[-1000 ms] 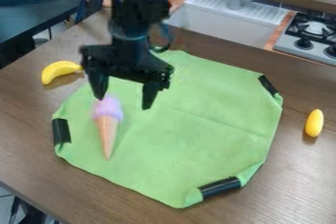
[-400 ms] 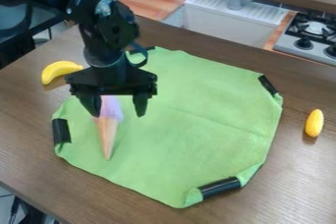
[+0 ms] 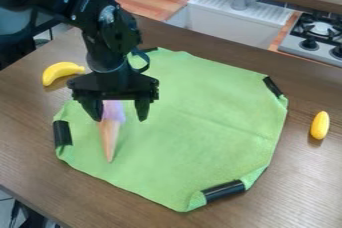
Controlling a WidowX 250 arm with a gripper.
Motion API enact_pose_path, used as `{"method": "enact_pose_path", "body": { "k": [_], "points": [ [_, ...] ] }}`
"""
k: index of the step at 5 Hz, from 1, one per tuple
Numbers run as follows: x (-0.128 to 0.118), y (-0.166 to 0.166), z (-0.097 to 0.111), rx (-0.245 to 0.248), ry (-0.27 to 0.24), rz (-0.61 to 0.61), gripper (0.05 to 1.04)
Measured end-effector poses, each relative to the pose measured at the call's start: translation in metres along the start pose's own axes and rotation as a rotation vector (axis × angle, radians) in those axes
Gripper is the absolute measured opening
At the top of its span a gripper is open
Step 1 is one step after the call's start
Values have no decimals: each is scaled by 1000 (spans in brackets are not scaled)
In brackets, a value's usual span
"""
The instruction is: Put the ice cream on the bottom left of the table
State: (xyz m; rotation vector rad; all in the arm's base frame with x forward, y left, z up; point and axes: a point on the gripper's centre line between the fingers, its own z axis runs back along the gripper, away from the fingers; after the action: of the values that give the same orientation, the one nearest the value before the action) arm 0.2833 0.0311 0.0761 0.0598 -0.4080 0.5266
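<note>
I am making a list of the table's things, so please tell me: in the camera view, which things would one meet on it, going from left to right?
Banana → ice cream → nearest black strip → far-right black strip → yellow oval object.

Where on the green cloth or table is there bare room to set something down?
The cloth is bare right of the ice cream, out to its taped right edge. Wood lies free between cloth and yellow oval toy. Crowded: upper left, with gripper, ice cream and banana.
</note>
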Motion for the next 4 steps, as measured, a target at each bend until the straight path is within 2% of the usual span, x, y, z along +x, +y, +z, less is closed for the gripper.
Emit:
{"method": "enact_pose_path", "body": {
  "k": [2,3,4],
  "points": [
    [-1,8,-16,78,14,12,1000],
    [-1,10,-20,105,34,21,953],
    [-2,8,-18,110,39,24,714]
  ]
}}
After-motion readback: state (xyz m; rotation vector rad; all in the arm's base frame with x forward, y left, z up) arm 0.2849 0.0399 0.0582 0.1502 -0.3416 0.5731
